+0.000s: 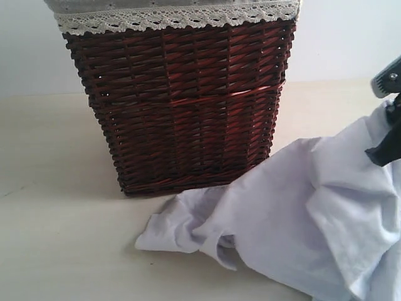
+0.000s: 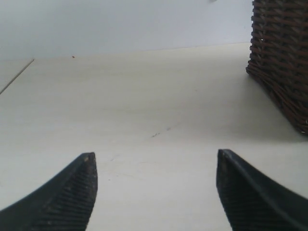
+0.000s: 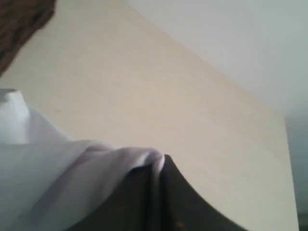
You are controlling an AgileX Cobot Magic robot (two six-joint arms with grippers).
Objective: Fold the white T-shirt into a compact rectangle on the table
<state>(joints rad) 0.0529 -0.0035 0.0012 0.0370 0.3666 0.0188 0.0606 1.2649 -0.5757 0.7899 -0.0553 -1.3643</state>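
White T-shirt (image 1: 282,210) crumpled on table (image 1: 62,244), R claw (image 3: 160,166) pinching its edge, L claw (image 2: 156,155) released.

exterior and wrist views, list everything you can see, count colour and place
T-shirt: one, white, crumpled on the table in front of the basket's right corner, its right part lifted
basket: one, dark brown wicker, standing on the table at the middle back
lace trim: one, white, around the basket's top
table: one, pale beige, under everything
wall: one, pale, behind the table
left gripper: one, black, open over bare table beside the basket
right gripper: one, black, shut on a fold of the T-shirt at the right edge
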